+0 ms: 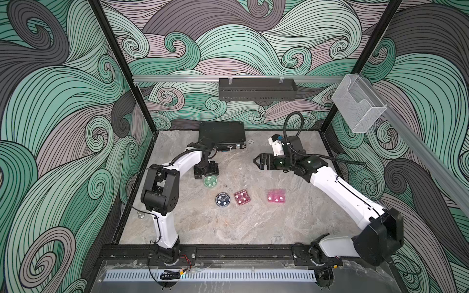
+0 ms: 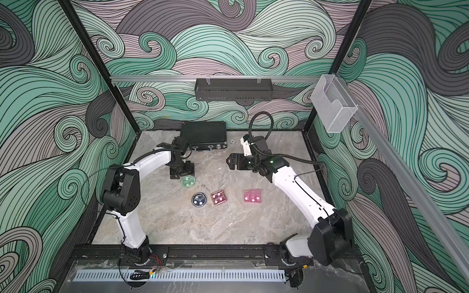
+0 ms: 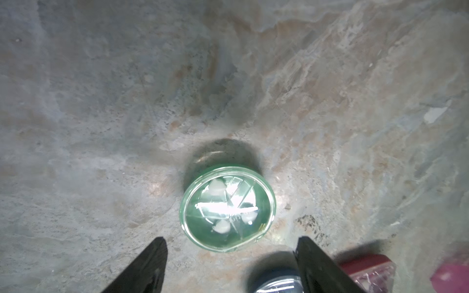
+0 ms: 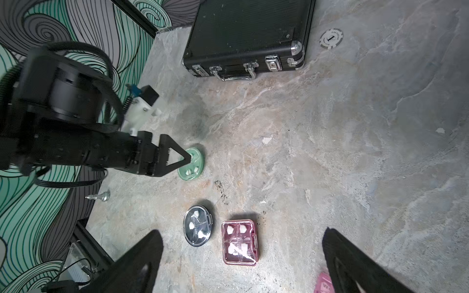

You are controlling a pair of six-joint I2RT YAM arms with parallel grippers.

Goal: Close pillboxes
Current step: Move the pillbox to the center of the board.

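- in both top views, a round green translucent pillbox (image 1: 210, 181) lies left of the middle of the grey marbled surface (image 1: 228, 228). it sits between the black ribbed briefcase (image 1: 220, 134) at the back edge and a row of three other boxes.
- that row runs across the middle: a round dark blue pillbox (image 1: 223, 200), a square dark pink pillbox (image 1: 242, 197) just beside it, and a rectangular light pink pillbox (image 1: 276, 196) apart toward the right edge. white pills show in each.
- the left end effector (image 1: 206, 174) points down just behind the green box. the right end effector (image 1: 255, 160) hangs over bare surface toward the back right, well apart from every box.
- left wrist view: the left end effector's jaws stand apart, wider than the green box. the box sits just past their tips, ungripped, with glare across its clear top.
- right wrist view: the right end effector's jaws are spread wide with nothing between them.
- the dark blue and dark pink boxes lie side by side, clear lids flat.
- one left fingertip (image 4: 187, 159) seems to overlap the green box's rim, but does not touch it.
- a grey poker chip (image 4: 330, 38) lies near the briefcase's corner.
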